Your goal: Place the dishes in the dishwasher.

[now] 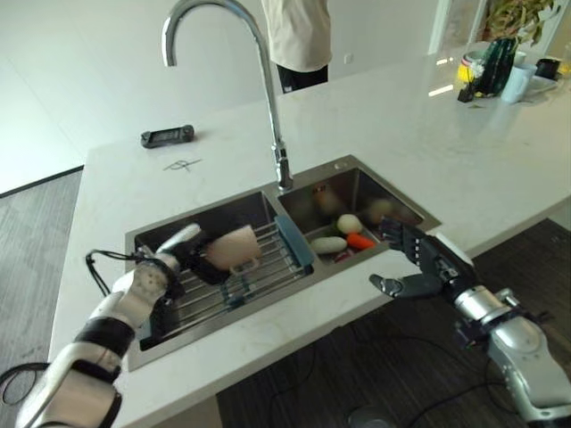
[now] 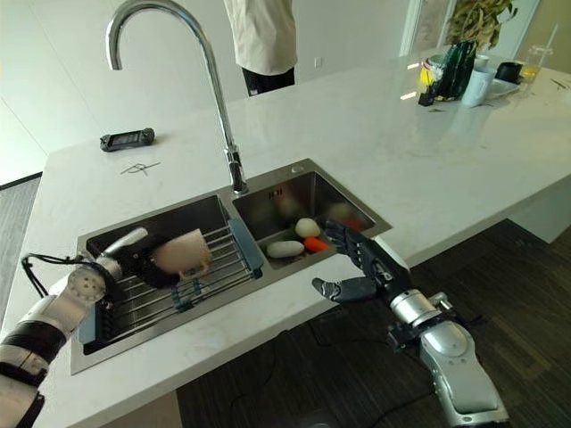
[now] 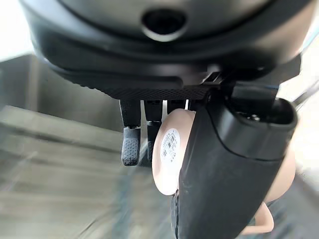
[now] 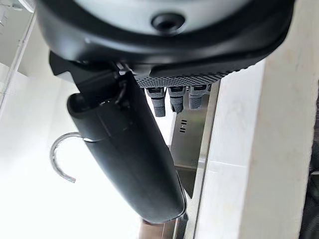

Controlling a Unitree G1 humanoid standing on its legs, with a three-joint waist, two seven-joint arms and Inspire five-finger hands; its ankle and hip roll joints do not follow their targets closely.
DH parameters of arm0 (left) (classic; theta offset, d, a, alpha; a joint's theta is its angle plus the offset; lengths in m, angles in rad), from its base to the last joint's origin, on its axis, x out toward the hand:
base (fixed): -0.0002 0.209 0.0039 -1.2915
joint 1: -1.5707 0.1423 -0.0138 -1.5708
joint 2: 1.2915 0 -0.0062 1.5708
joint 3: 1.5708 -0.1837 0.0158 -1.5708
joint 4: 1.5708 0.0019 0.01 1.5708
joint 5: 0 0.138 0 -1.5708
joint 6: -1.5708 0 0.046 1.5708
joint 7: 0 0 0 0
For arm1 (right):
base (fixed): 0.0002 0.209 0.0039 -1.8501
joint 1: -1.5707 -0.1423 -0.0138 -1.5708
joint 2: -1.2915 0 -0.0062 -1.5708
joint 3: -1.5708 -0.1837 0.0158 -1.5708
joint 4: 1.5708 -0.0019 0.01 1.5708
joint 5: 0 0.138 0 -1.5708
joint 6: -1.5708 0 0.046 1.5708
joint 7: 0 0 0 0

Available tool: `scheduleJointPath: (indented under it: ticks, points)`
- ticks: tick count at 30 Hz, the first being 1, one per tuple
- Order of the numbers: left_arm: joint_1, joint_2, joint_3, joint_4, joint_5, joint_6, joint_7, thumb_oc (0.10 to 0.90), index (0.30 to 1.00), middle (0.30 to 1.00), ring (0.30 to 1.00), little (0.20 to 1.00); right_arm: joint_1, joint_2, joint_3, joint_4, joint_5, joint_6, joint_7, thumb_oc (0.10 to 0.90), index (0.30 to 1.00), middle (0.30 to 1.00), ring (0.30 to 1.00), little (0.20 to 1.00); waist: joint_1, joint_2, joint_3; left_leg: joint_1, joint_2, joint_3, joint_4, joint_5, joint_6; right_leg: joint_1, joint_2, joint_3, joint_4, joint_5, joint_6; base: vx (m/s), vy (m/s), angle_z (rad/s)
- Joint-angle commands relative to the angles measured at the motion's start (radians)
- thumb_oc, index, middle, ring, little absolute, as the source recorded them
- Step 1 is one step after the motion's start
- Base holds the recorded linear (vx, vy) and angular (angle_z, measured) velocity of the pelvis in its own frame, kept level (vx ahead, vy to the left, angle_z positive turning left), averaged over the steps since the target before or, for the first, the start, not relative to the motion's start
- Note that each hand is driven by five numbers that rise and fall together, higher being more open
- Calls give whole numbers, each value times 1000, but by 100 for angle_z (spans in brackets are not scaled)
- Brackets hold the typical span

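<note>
While its fingers and thumb curl round a pink cup [image 1: 234, 247], the left hand [image 1: 183, 261] holds it over the wire rack [image 1: 234, 283] in the left basin of the sink [image 1: 211, 324].

The cup lies on its side in the grip, handle pointing down toward the rack; the left wrist view shows a barcode sticker on its base [image 3: 169, 144], the thumb [image 3: 224, 169] lying across it. The right hand [image 1: 426, 264] hovers at the counter's front edge by the right basin, fingers straight and spread, holding nothing. In that basin lie two pale rounded items [image 1: 340, 234] and an orange one [image 1: 360, 241]. A tall curved faucet [image 1: 259, 53] rises behind the divider. A dark handheld device [image 1: 167, 135] lies on the white counter [image 1: 401, 134]; a person [image 1: 299, 40] stands at the far side.
</note>
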Motion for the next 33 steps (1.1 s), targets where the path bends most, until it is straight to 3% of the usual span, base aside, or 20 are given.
scheduleJointPath:
  ticks: [1,2,4,8,14,19,20,21,22,24,25,27,28,30,31,33]
  points:
    - [-70,149,200,-104,-110,-147,249,400,300,300,300,300,-57,-14,-103,-81,4,-103,0,800,900,900,900,900,41,15,-67,34,-33,-2,37,-144,2,-24,18,-72,47,-89,48,-29,-42,12]
    - [-26,151,265,-164,-132,-163,274,400,300,300,300,300,-50,-8,-124,-85,1,-98,5,800,900,900,900,900,56,12,-68,30,-37,-14,37,-145,1,-22,15,-78,47,-92,45,-9,-76,15]
    - [176,96,482,-416,-103,-242,430,400,300,300,300,300,-26,22,-166,-138,7,-83,-9,800,900,900,900,900,111,-1,-73,12,-54,-73,37,-144,-5,-12,5,-110,47,-112,35,-6,-127,34]
    - [311,4,593,-557,-71,-316,520,400,300,300,300,300,-5,55,-177,-176,24,-96,-42,800,900,900,900,900,154,-9,-79,-1,-66,-124,37,-136,-12,-1,-3,-144,47,-127,27,9,-100,48]
    - [410,-127,613,-673,-137,-347,513,400,300,300,300,300,-31,118,-147,-206,63,-125,-96,800,900,900,900,900,228,-13,-76,-16,-77,-189,37,-122,-21,9,-20,-209,47,-138,17,-2,-113,49]
    - [500,-258,579,-744,-226,-251,393,400,300,300,300,300,-54,177,-78,-232,35,-187,-102,800,900,900,900,900,308,-4,-53,-37,-71,-239,37,-84,-35,20,-40,-293,47,-138,2,-53,-82,51]
    - [530,-305,548,-746,-246,-242,352,400,300,300,300,300,-74,189,-48,-231,8,-220,-99,800,900,900,900,900,339,4,-37,-64,-68,-256,37,-59,-44,21,-45,-313,47,-142,-4,-152,-21,69]
    - [532,-309,546,-745,-254,-237,347,400,300,300,300,300,-76,189,-45,-229,7,-223,-97,800,900,900,900,900,340,5,-37,-67,-68,-259,37,-56,-45,20,-45,-317,47,-143,-5,-205,-13,80]
    - [541,-331,513,-744,-275,-252,306,400,300,300,300,300,-91,194,-23,-221,-30,-238,-152,800,900,900,900,900,356,8,-24,-78,-50,-233,37,-48,-56,29,-51,-340,47,-152,-1,-181,-12,63]
    - [533,-343,469,-727,-300,-270,264,400,300,300,300,300,-110,191,0,-202,-63,-253,-225,800,900,900,900,900,351,12,-9,-79,0,-136,37,-34,-69,44,-74,-409,47,-145,5,-271,26,121]
    - [508,-343,438,-716,-329,-269,247,400,300,300,300,300,-120,178,1,-194,-70,-273,-262,800,900,900,900,900,335,10,-2,-53,54,-10,37,-24,-77,58,-102,-482,47,-135,9,-343,108,218]
    - [445,-340,385,-698,-389,-251,230,400,300,300,300,300,-144,130,-21,-175,-67,-309,-309,800,900,900,900,900,313,-9,16,6,97,136,37,-1,-99,95,-160,-573,47,-119,20,-335,243,248]
    - [426,-340,372,-692,-410,-246,224,400,300,300,300,300,-153,109,-37,-172,-59,-315,-322,800,900,900,900,900,298,-20,26,36,130,196,37,40,-108,102,-184,-600,47,-102,17,-272,320,233]
    - [391,-332,347,-675,-447,-246,211,400,300,300,300,300,-172,70,-62,-151,-44,-329,-352,800,900,900,900,900,276,-36,50,72,170,250,37,91,-125,110,-222,-626,47,-71,15,-317,449,271]
    - [371,-319,352,-659,-466,-252,218,400,300,300,300,300,-180,67,-56,-142,-28,-350,-348,800,900,900,900,900,270,-23,68,62,164,269,37,22,-108,124,-264,-645,47,-48,46,-283,513,277]
    - [386,-319,364,-664,-472,-255,215,400,300,300,300,300,-168,78,-54,-148,-36,-359,-343,800,900,900,900,900,282,-1,64,48,165,265,37,17,-114,137,-274,-664,47,-42,57,-154,413,171]
